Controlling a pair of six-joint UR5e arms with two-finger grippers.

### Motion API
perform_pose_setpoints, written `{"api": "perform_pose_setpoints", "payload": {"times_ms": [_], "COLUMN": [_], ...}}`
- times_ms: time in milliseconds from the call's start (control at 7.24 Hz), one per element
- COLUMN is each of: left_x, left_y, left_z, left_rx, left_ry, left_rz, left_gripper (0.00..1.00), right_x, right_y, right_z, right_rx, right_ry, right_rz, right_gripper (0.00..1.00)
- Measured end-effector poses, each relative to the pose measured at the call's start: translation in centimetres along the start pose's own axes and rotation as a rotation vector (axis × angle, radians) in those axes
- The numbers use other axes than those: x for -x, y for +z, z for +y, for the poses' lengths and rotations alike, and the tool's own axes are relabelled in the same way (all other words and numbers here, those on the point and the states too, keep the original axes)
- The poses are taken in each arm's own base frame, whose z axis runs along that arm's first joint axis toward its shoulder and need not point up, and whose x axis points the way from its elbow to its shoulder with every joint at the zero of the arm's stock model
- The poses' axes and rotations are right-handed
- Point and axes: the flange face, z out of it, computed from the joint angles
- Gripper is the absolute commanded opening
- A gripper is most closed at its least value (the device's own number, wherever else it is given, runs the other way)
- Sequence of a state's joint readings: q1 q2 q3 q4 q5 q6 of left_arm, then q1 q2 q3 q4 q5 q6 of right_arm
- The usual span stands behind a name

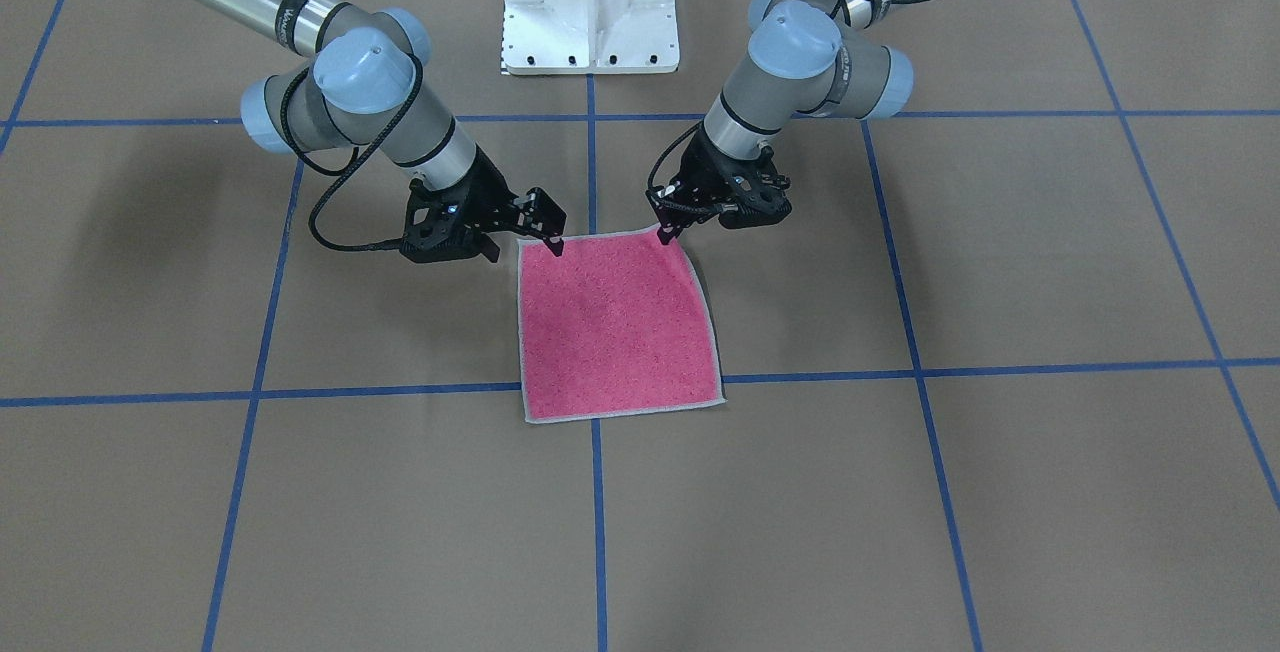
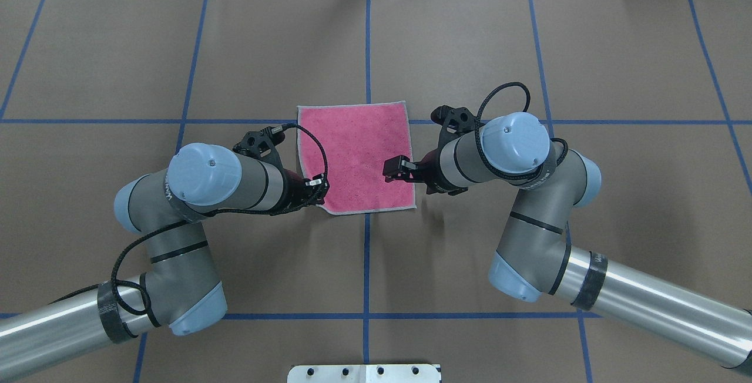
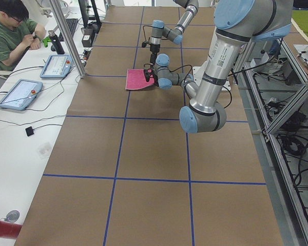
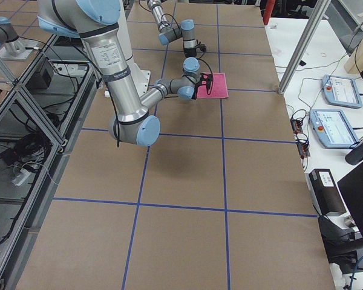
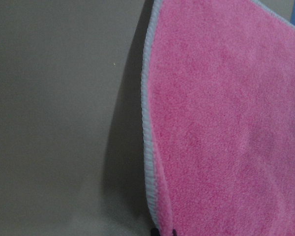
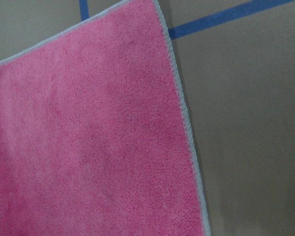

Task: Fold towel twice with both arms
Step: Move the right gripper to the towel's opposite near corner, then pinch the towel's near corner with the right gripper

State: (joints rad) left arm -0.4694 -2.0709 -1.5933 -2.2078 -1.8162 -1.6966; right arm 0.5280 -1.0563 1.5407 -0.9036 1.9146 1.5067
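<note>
Towel (image 1: 620, 327) on desk (image 1: 1000, 492), pink face up, in front of pedestal (image 1: 590, 12). Left gripper (image 1: 667, 229) pinched on one pedestal-side corner, edge there raised. Right gripper (image 1: 553, 244) is open above other corner. Advice: raise both corners level, carry together away from pedestal, keep cloth taut, lay onto far edge with borders matched.

The left silver-grey tubular arm (image 2: 232, 182) and the right silver-grey tubular arm (image 2: 531, 236) look alike. Each has a polished silver upper tube, matt grey joint housings ringed with thin black bands, and rounded light blue joint caps (image 2: 204, 173). A wider black collar near each elbow carries white lettering too small to read. A black braided cable (image 2: 510, 84) loops loosely off each arm. The left black two-finger hand (image 1: 668, 230) and the right black two-finger hand (image 1: 552, 242) are angular. The white pedestal base (image 1: 590, 7) has dark bolts along its foot.
</note>
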Motion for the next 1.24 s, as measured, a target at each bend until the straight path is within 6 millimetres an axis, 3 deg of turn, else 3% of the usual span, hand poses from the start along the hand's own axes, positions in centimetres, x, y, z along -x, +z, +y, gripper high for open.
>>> {"api": "perform_pose_setpoints", "payload": {"times_ms": [1243], "left_x": [0.0], "left_y": [0.0], "left_z": [-0.1], "left_rx": [-0.001], "left_ry": [0.0], "left_rz": [0.0], "left_gripper": [0.0], "right_x": [-0.2], "right_y": [1.4], "right_z": [0.7], "right_rx": [0.025], "right_ry": [0.034], "right_rz": [0.02], "right_gripper": [0.78]}}
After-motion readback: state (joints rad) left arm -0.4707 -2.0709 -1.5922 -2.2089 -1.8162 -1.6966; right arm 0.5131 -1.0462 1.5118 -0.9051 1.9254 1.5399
